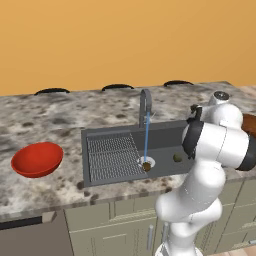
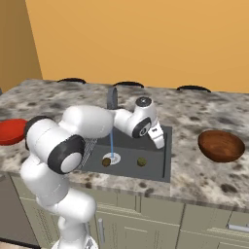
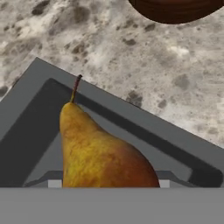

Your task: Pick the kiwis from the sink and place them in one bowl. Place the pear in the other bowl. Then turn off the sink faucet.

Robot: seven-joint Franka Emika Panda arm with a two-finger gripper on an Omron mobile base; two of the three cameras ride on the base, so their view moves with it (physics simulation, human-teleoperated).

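Orange-yellow and russet, the pear (image 3: pixel 98 151) sits large and close before the hand's camera, stem up, over a corner of the dark grey sink (image 3: pixel 39 113). The hand (image 2: pixel 158 138) hangs above the sink's right end; the pear seems to be between its fingers, but whether they pinch it I cannot tell.

Both kiwis remain in the basin: the darker brown kiwi (image 1: pixel 147 166) on the pale drain, just beside the thin blue stream, and the olive-green kiwi (image 1: pixel 177 158) to its right. The grey arched faucet (image 1: pixel 145 105) is running.

On the speckled stone worktop (image 2: pixel 204 175), the dark reddish-brown bowl (image 2: pixel 221 145) waits right of the sink, the bright red bowl (image 1: pixel 37 159) to the left; I see no fruit in either.

By my reading, no step is finished: pear, both kiwis and faucet all remain.
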